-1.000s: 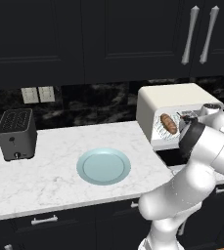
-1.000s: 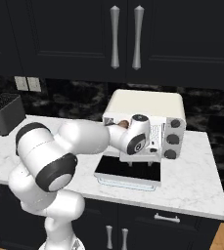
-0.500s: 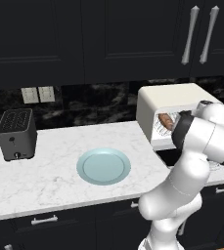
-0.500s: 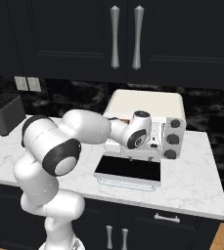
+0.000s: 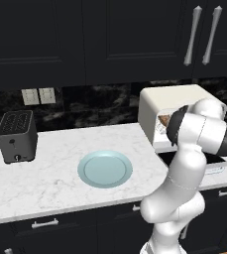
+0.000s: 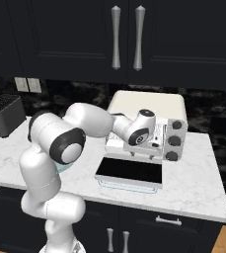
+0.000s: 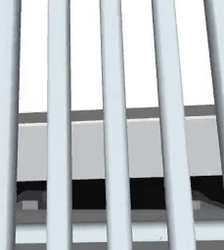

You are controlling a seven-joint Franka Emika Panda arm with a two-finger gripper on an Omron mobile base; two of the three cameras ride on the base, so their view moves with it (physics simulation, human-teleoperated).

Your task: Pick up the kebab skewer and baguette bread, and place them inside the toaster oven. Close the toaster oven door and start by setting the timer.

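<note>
Gripper [image 6: 155, 140], fingers spread wide and grasping nothing, sits in the mouth of the toaster oven [image 6: 148, 105]. In the hand view I look straight along the wire rack [image 7: 116, 122], whose pale bars run up the frame side by side, and nothing lies between me and them.

Behind the forearm, in the left base view, a reddish-brown food item [image 5: 163, 122] rests inside the cavity at its left side. It is too blurred for me to tell whether it is the kebab skewer or the baguette bread, and I cannot make out a second item beside it. The pale blue plate [image 5: 105, 168] in the middle of the counter carries nothing, so I judge the loading to be finished or nearly so.

The toaster oven door [image 6: 129, 170] hangs fully open, its dark glass panel lying flat on the counter in front of the oven.

This is the relation on which the coming move turns. The door lies below the gripper and nearer the base. Its long axis runs across the oven's width, and its free edge faces me. To shut it, I judge that the hand must draw back clear of the cavity, drop under that near edge and swing it upward.

The three dark knobs [image 6: 173, 141] stand in a column on the oven's right side panel, just beside the wrist. A dark grey slot toaster [image 5: 17, 136] stands well apart at the far left.
</note>
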